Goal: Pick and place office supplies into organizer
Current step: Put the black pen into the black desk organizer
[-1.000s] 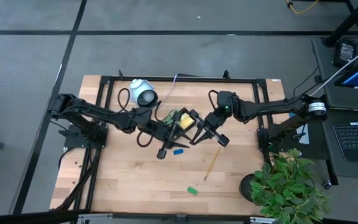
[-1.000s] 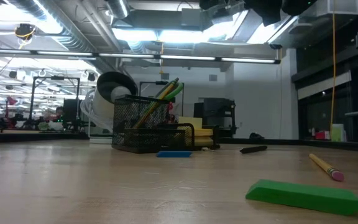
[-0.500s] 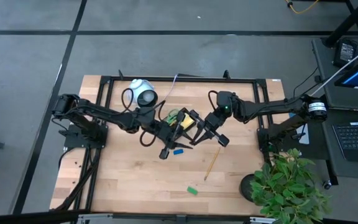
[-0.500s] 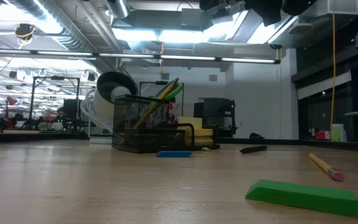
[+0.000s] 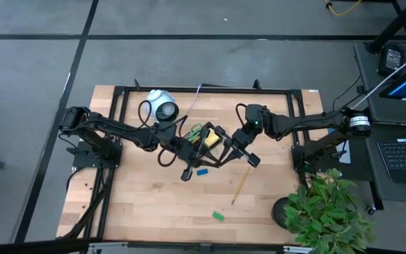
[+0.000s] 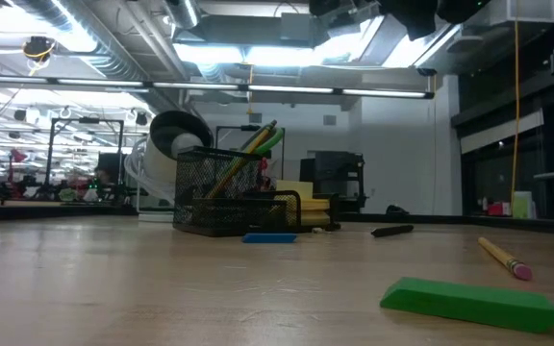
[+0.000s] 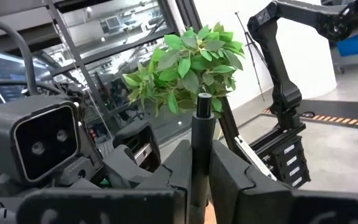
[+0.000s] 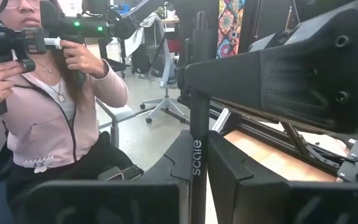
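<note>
The black mesh organizer [image 5: 204,135] [image 6: 221,197] stands mid-table. A pencil and the green-handled scissors [image 6: 267,139] stick up out of it, and the yellow sticky pad [image 6: 301,197] sits at its side. On the wood lie the blue block [image 5: 202,171] just in front of it, the green block [image 5: 218,216] near the table's near edge, and a second pencil [image 5: 240,184]. My left gripper [image 5: 201,156] and right gripper [image 5: 228,152] meet above the table beside the organizer. Each is shut on the black pen [image 7: 202,124] [image 8: 197,106]. My left gripper [image 7: 200,163] pinches the black pen's shaft [image 7: 199,146] between its two fingers. The pen's free end [image 7: 202,102] juts out past the fingers, clear of the table. My right gripper [image 8: 196,158] pinches the shaft at its printed part [image 8: 196,152] between both fingers. The pen runs on past them towards the left gripper, off the table.
A white round device with a cable [image 5: 162,106] sits at the far left of the organizer. A small dark item [image 6: 392,231] lies on the table beyond the pencil. A potted plant [image 5: 326,212] stands off the right near corner. A person sits beyond the table [image 8: 55,106].
</note>
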Robot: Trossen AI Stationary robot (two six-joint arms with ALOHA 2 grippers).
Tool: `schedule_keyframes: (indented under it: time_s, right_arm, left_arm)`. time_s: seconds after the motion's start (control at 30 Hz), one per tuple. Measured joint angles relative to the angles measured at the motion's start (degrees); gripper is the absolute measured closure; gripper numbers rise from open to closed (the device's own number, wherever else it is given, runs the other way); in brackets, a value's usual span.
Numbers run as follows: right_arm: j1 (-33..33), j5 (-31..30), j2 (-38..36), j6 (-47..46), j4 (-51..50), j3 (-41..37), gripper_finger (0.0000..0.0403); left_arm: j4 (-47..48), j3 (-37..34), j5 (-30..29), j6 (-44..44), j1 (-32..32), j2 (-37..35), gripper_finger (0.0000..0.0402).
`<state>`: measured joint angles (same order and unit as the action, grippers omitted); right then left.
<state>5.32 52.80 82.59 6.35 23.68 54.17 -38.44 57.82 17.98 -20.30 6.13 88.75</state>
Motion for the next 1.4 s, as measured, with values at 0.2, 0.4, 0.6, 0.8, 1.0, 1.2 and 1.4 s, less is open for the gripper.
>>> schedule_keyframes:
  time_s: [0.2,0.4,0.6,0.8,1.0,1.2,1.4]
  right_arm:
    - [0.0,-0.2,0.0,-0.4,-2.9,0.0,0.0332]
    - [0.5,-0.2,0.0,-5.3,-3.6,0.0,0.0270]
    - [2.8,-0.2,-0.1,-4.4,-9.1,0.0,0.0255]
    - [5.6,-8.4,-0.1,-1.2,-14.3,0.0,0.0273]
    - [6.6,-21.9,-0.1,2.7,-20.0,0.0,0.0309]
    - [6.5,-29.4,-0.1,5.3,-25.5,0.0,0.0363]
    - [6.1,-31.5,-0.1,5.0,-27.4,0.0,0.0393]
  left_arm:
    - [1.8,0.0,0.0,-0.5,0.1,0.0,0.0374]
    - [5.2,-0.3,-0.1,-0.1,0.2,-1.6,0.0374]
    - [10.5,-1.9,-5.0,0.1,1.0,-7.0,0.0374]
    - [20.1,-2.6,-15.7,1.3,2.6,-11.6,0.0374]
    - [25.6,-2.8,-21.9,3.1,4.0,-13.6,0.0374]
    - [21.5,-8.1,-26.6,5.2,4.3,-15.5,0.0374]
    - [18.7,-15.1,-35.9,8.6,4.3,-20.0,0.0374]
